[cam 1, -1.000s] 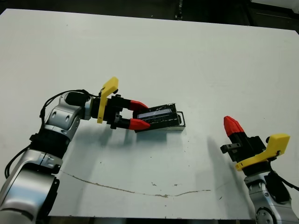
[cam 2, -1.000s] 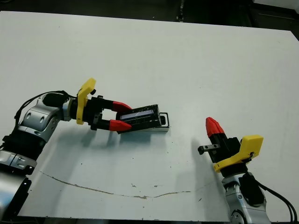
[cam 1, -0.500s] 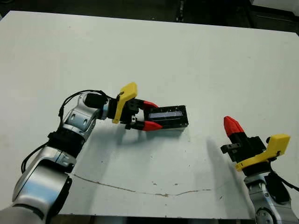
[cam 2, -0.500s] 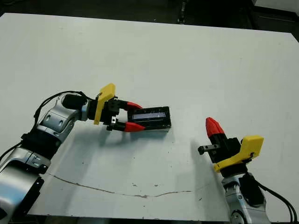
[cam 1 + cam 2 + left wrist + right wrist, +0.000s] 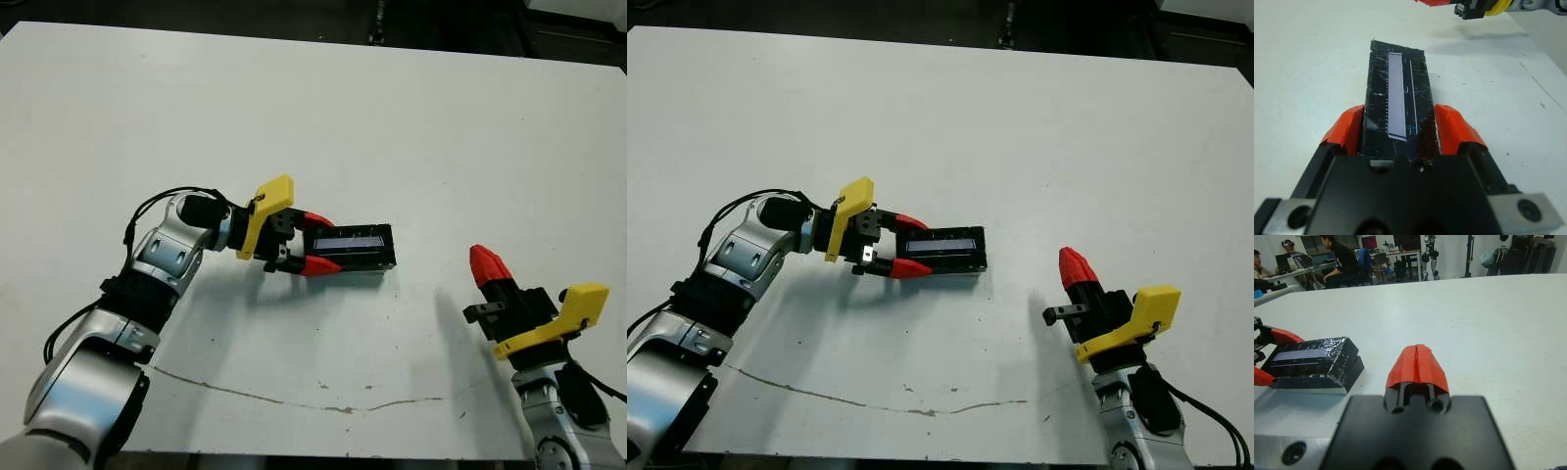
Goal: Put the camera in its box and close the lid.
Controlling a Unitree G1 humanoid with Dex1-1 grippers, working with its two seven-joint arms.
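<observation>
From the head camera, the left gripper (image 5: 312, 242) is straddling the near end of the lid (image 5: 355, 241), which is lying flat over the box (image 5: 345, 262) mid-table; the camera is not showing (presumably shut inside).

In the left wrist view, the red fingers (image 5: 1346, 131) are pressing both long edges of the lid, so squeezing evenly and checking it seats flush looks wise.

In the right wrist view, the right gripper (image 5: 1417, 365) is waiting with fingers together, well apart from the box.
</observation>
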